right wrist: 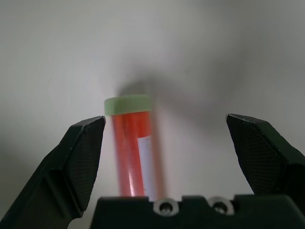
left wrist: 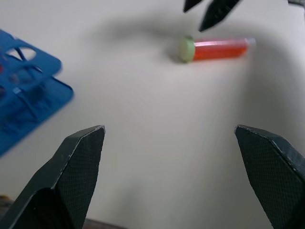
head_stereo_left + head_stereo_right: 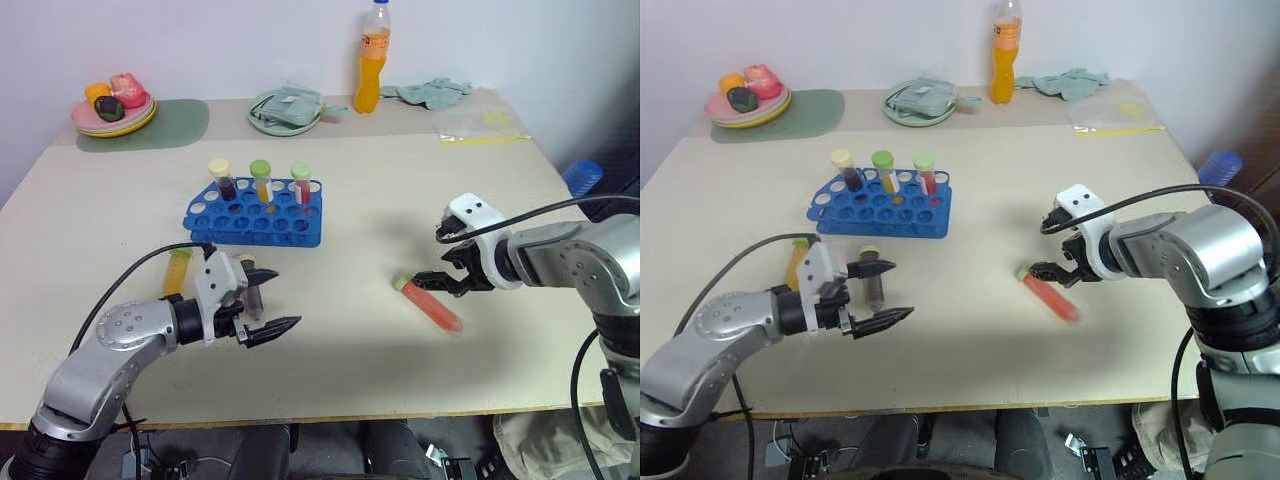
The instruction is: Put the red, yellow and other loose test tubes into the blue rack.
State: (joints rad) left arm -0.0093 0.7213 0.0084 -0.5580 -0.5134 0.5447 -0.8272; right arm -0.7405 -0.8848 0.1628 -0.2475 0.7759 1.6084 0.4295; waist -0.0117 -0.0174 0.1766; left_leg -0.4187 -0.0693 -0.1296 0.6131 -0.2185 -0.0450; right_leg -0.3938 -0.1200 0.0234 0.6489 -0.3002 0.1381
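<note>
I have the right gripper [image 3: 448,258] hanging just above the red tube [image 3: 431,304], jaws spread wide and nothing in them. The tube lies flat on the table [image 3: 400,180], well to the right of the blue rack [image 3: 256,212], with its pale green cap toward the rack and its body running away toward the table's near right corner. In the right wrist view its cap end sits between my two fingers, nearer one of them than the other, and its long axis runs along the direction the gripper points (square to the way the jaws close, which is what I would want). So I judge the wrist wants no turn, only a small sideways shift to centre the tube, before I close.

The left gripper [image 3: 268,300] is also wide open and empty, hovering low in front of the rack. It points across the table toward the red tube but is well apart from it, so the right arm is clearly the nearer one.

A dark tube [image 3: 252,295] lies right by the left fingers, and a yellow tube [image 3: 177,270] just behind that arm. Three capped tubes already stand in the rack's back row.
</note>
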